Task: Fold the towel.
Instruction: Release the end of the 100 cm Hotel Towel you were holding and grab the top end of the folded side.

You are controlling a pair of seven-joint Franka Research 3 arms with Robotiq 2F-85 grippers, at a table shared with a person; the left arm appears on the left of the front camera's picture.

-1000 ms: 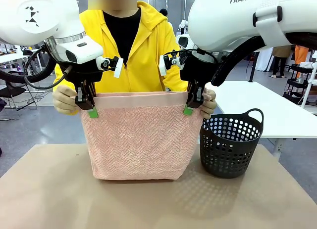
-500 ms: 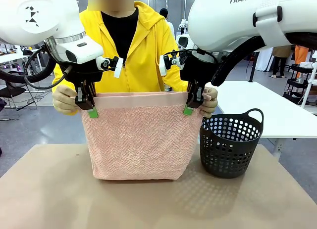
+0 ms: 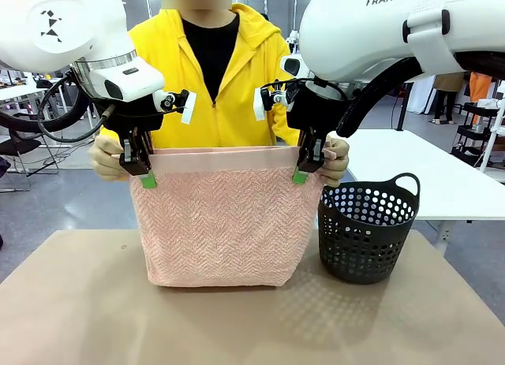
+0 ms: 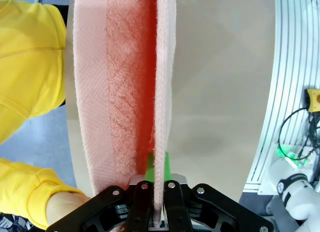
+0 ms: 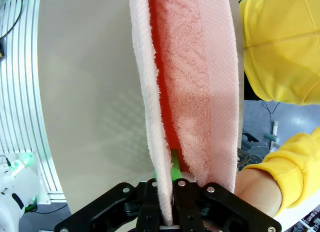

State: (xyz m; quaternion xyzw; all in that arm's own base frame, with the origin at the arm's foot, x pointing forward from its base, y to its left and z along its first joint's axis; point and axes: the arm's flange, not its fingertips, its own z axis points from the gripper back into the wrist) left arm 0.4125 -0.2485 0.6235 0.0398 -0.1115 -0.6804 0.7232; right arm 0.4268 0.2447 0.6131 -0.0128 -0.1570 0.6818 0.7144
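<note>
Your left end effector (image 3: 147,176) and right end effector (image 3: 301,173) pinch the salmon-pink terry towel (image 3: 225,227) (hanging below them, top edge level).

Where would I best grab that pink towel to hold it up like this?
Grip the towel by its two top hem corners, from above. It hangs doubled, fold at the bottom, so corner pinches keep it spread flat, as the left hand and right hand show.

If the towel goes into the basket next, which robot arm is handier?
Probably the right: the right gripper pinches the towel corner nearest the basket; the left gripper holds the far corner.
</note>
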